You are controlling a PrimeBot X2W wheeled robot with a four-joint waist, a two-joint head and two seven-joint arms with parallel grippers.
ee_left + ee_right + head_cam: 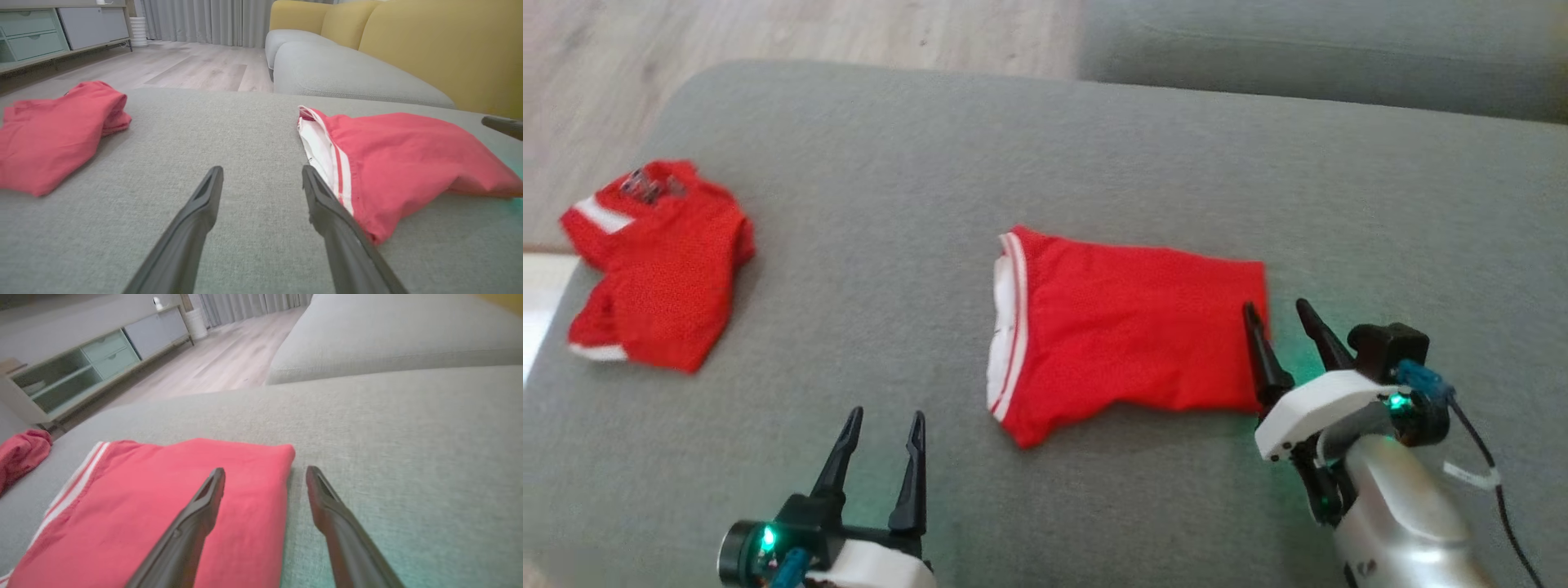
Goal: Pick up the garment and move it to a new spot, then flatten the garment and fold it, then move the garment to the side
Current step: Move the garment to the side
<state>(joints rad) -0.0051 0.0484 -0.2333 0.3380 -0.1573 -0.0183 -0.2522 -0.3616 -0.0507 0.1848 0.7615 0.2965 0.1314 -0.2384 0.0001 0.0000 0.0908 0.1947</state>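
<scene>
My right claw (1275, 306), fingers spread, sits at the right edge of the red garment (1127, 335) on the grey cushion (890, 163). My left claw (887, 413) gapes empty. Another red cloth (658, 265) lies far left.

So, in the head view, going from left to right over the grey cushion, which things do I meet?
Bunched red garment → left gripper, open → flat red garment → right gripper, open, at that garment's right edge.

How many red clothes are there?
2. The bunched red garment lies near the left edge of the cushion; the flat red garment lies in the middle, beside the right pincer. None seems hidden.
</scene>
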